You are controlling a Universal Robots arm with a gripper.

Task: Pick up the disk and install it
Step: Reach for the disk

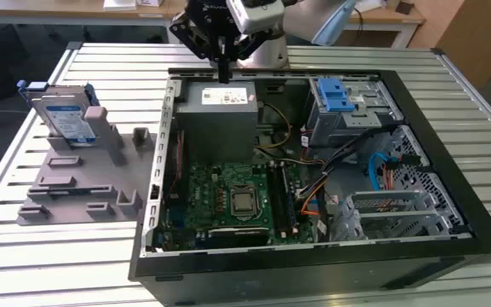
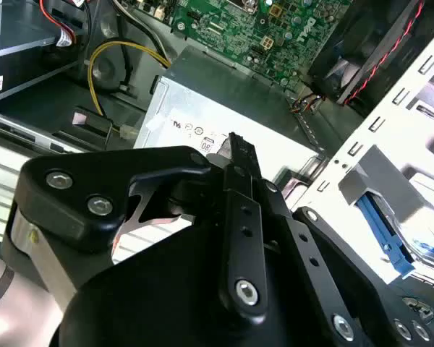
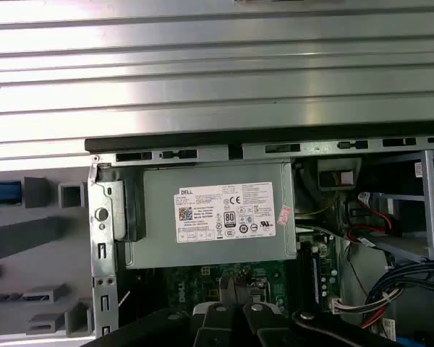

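The disk [image 1: 64, 117], silver with a white-and-blue label and a blue bracket, stands upright in the grey plastic stand [image 1: 75, 192] at the exterior view's left. Its blue edge [image 3: 0, 191] shows beside the stand [image 3: 29, 238] in the first wrist view. My gripper [image 1: 224, 75] hangs over the back edge of the open computer case [image 1: 450, 192], just above the grey metal box with a white sticker [image 1: 220, 118]. That is well to the right of the disk in the exterior view. The black fingers [image 2: 235, 144] are shut together and hold nothing.
Inside the case lie a green motherboard [image 1: 237, 192], loose cables [image 1: 314, 185] and a metal drive bay with a blue latch [image 1: 339, 99] at the back right. The slatted metal table [image 1: 100, 57] runs around the case and the stand.
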